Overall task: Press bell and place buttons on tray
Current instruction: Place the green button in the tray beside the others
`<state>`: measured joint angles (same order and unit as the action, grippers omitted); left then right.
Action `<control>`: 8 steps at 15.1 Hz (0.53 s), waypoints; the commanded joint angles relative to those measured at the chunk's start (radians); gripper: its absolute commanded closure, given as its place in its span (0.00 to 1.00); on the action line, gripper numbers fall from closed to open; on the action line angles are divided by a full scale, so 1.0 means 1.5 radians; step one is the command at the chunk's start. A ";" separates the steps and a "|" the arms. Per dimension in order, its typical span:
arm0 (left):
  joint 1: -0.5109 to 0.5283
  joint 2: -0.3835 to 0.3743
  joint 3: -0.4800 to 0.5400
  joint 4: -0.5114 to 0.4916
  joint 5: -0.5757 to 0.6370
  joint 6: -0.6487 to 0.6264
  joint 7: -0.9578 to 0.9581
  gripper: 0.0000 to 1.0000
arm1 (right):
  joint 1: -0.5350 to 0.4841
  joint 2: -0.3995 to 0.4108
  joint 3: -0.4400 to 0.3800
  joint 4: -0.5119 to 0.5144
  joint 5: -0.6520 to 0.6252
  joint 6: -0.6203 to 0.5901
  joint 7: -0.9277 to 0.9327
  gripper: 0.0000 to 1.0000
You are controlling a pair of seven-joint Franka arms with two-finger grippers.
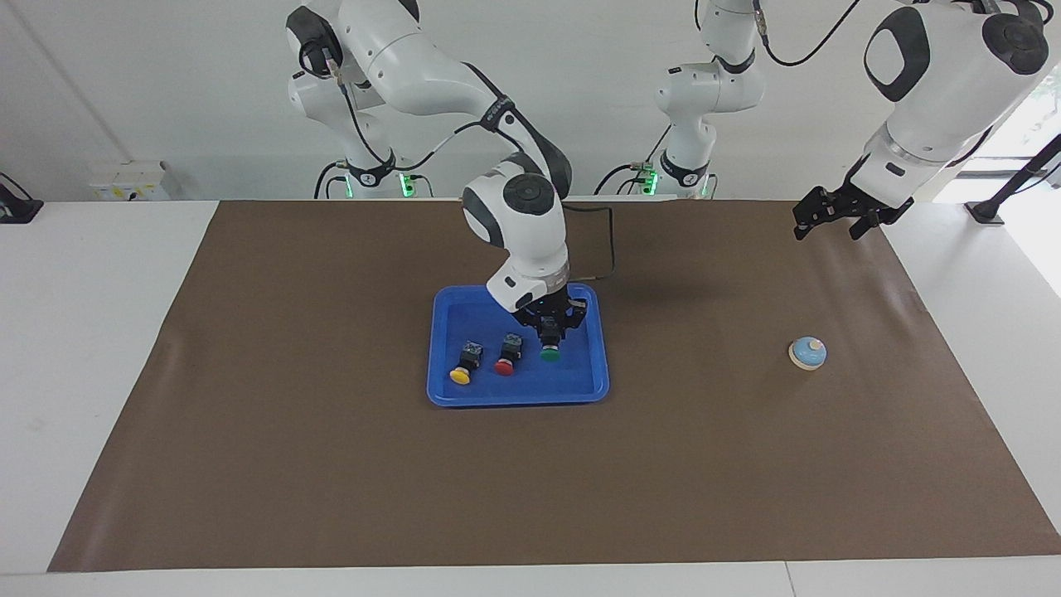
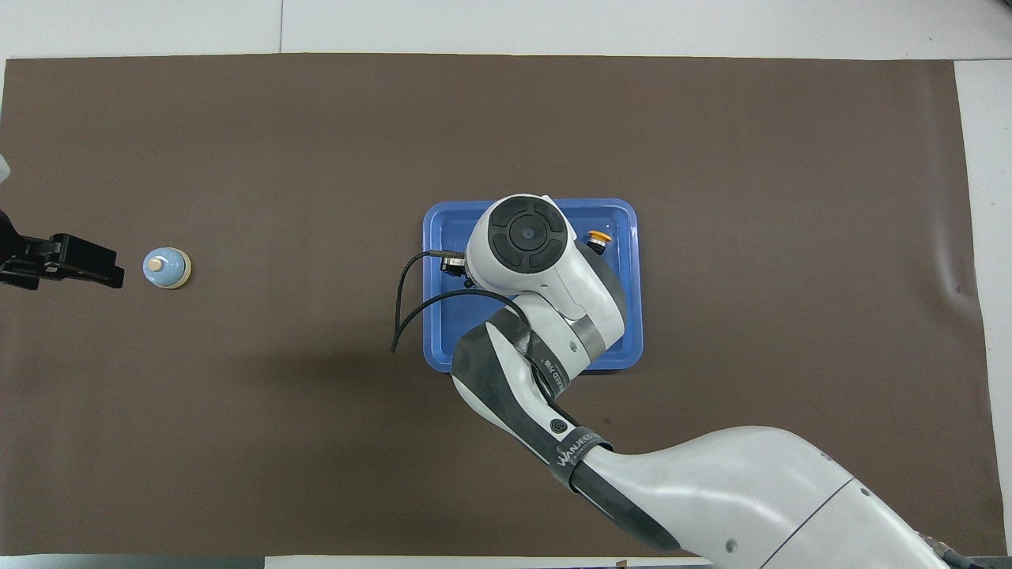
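The blue tray lies mid-mat; it also shows in the overhead view. The yellow button and the red button lie in it on their sides. My right gripper is shut on the green button and holds it low over the tray beside the red button; I cannot tell if it touches. From overhead the right arm hides all but the yellow button. The light blue bell stands toward the left arm's end. My left gripper waits raised near the bell.
A brown mat covers the table between white margins. The right arm's cable loops over the tray's edge toward the left arm's end.
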<state>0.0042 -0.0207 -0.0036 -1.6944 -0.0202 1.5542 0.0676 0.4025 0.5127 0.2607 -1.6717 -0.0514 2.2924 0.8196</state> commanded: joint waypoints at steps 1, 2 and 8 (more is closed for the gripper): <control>-0.003 -0.011 0.003 -0.010 0.000 0.002 -0.006 0.00 | 0.001 -0.015 -0.003 -0.057 -0.005 0.052 0.002 1.00; -0.003 -0.011 0.003 -0.010 0.000 0.002 -0.006 0.00 | 0.002 -0.017 -0.003 -0.062 -0.005 0.053 0.005 1.00; -0.003 -0.011 0.004 -0.010 0.000 0.002 -0.006 0.00 | 0.003 -0.022 -0.001 -0.048 0.001 0.026 0.058 0.00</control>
<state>0.0042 -0.0207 -0.0036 -1.6944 -0.0202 1.5542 0.0676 0.4039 0.5067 0.2614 -1.7464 -0.0525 2.3569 0.8496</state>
